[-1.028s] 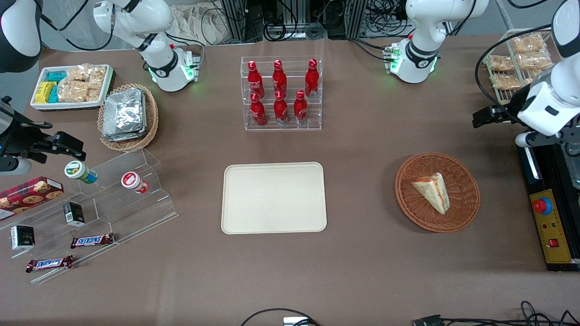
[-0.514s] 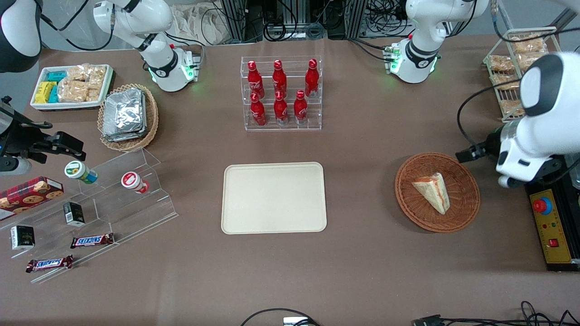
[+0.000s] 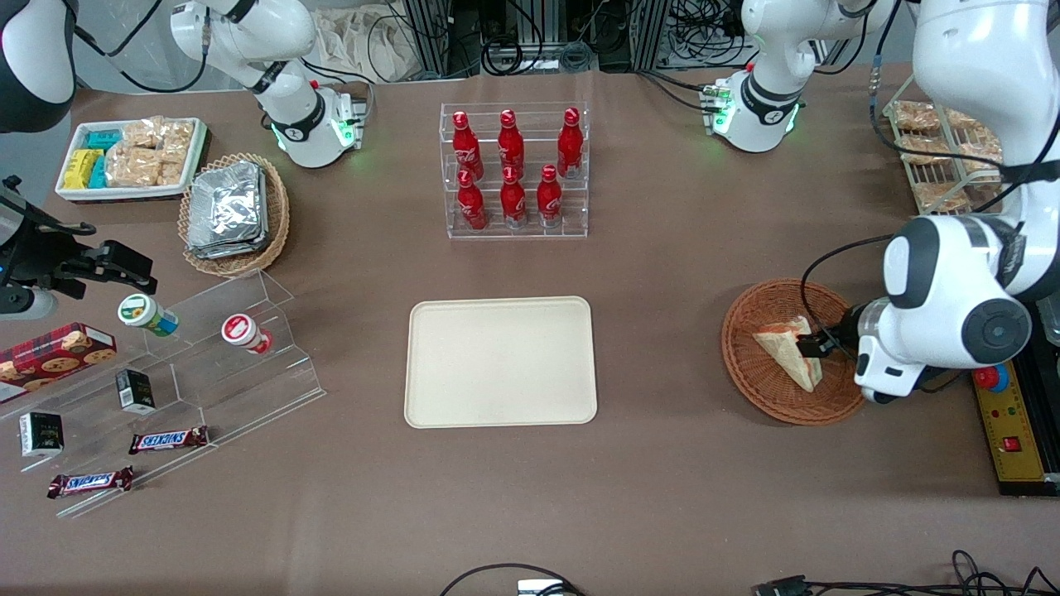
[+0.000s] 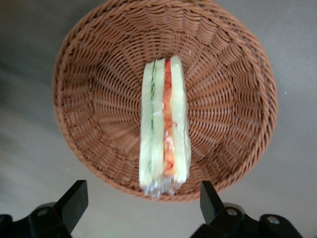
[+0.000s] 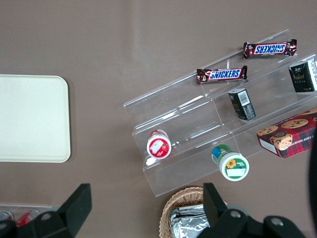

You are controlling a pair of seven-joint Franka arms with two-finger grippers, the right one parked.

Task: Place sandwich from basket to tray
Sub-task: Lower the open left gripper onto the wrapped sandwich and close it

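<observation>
Two black fingers (image 4: pixel 74 201) of the left gripper (image 3: pixel 816 343) spread wide, gripping nothing, hovering above the basket (image 3: pixel 836 397) at its edge toward the working arm's end of the table. Seen from the wrist camera, fingertips straddling the rim of the basket (image 4: pixel 89 59), well clear of the wicker.

Inside the basket: one wrapped sandwich (image 3: pixel 787 352), a pale triangular wedge lying on the weave, its cut edge (image 4: pixel 163 134) showing green and orange-red filling between white bread layers, clear film bunched at one end. Sandwich directly under the gripper, not touched.

Away from the basket toward the parked arm's end: the cream tray (image 3: pixel 501 362), flat on the brown tablecloth, well apart from the basket. Farther from the front camera than the tray: a clear rack of red bottles (image 3: pixel 513 170). Farther from the front camera than the basket: a wire rack of bagged snacks (image 3: pixel 936 145).
</observation>
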